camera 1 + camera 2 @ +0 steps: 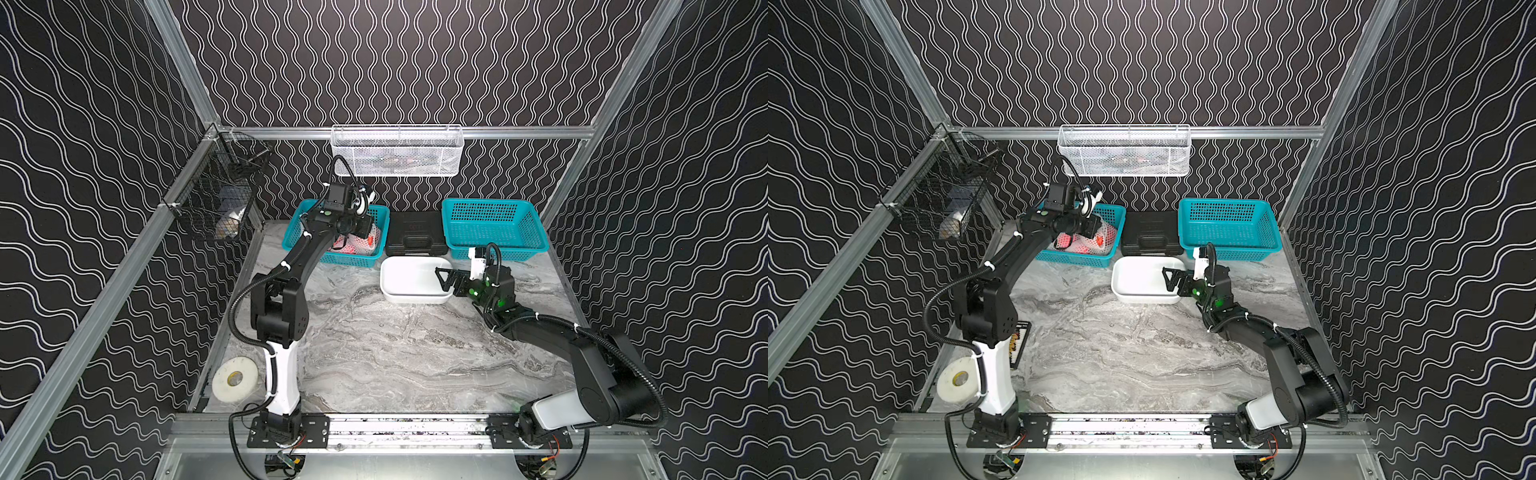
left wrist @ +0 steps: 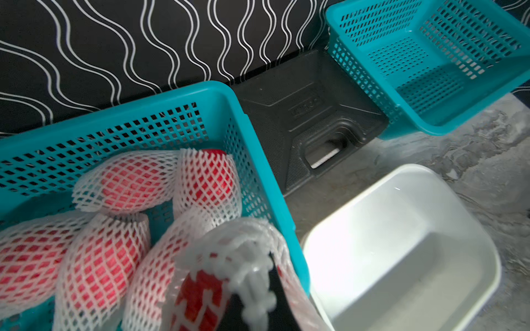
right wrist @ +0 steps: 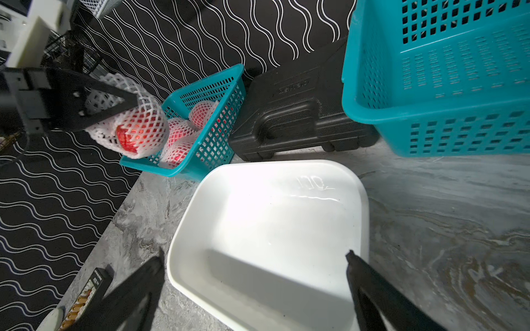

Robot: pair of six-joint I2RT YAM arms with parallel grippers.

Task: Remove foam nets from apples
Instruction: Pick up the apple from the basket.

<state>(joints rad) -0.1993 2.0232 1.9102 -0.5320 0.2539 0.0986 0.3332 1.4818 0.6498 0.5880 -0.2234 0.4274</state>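
Left hand (image 3: pixel 133 104) with netted apple (image 3: pixel 134 134) over basket rim (image 3: pixel 206 82), tub (image 3: pixel 272 183) beside

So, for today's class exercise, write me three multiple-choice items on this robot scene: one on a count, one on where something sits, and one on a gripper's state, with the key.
1. How many teal baskets stand on the table?
A) one B) two C) three

2. Where is the white plastic tub?
A) on the table, just in front of the black case
B) hanging from the back rail
C) under the left arm's base

3. What state is the left gripper in?
A) open and empty
B) shut on the foam net around an apple
C) shut on the tub's rim

Key:
1 B: both top views show two, one on either side of the case.
2 A: the tub rests on the marble top in front of the case.
3 B: the right wrist view shows it pinching the net with the apple inside.
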